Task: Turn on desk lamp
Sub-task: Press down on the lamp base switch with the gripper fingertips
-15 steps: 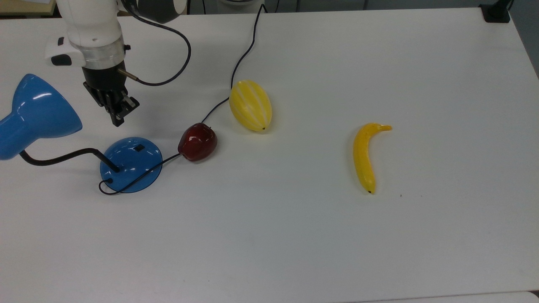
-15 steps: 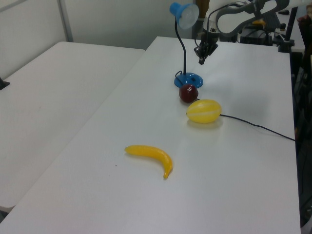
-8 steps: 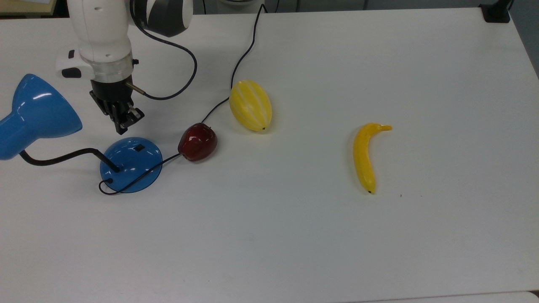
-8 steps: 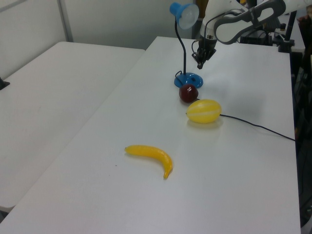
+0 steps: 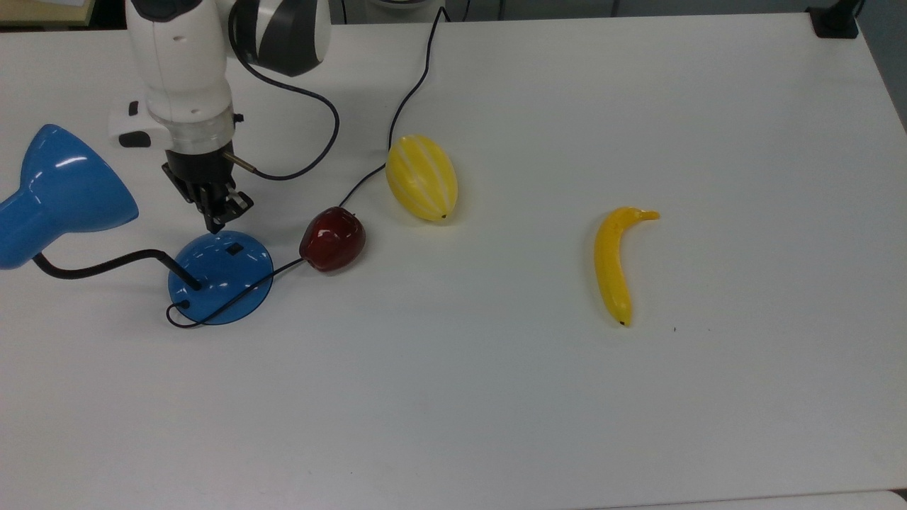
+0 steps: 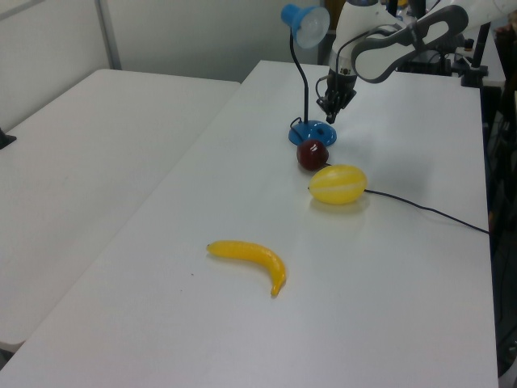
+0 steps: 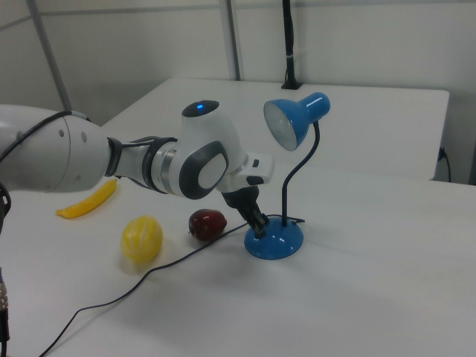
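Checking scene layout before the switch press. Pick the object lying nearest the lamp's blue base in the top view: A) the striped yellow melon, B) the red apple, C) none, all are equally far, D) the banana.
B: the red apple sits just beside the desk lamp base, on the top view's right, with its black cord running under it.

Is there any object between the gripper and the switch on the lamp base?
Nothing visible. The gripper hangs beside the desk lamp base's rim, near the switch. The red apple sits off to the top view's right.

The arm [image 5: 181, 64] is glossy white with dark grey joint covers; a clear ring sits above the black pincer [image 5: 216, 211], a thin black cable [image 5: 312, 152] loops beside, and a small blue light [image 7: 199, 107] glows.
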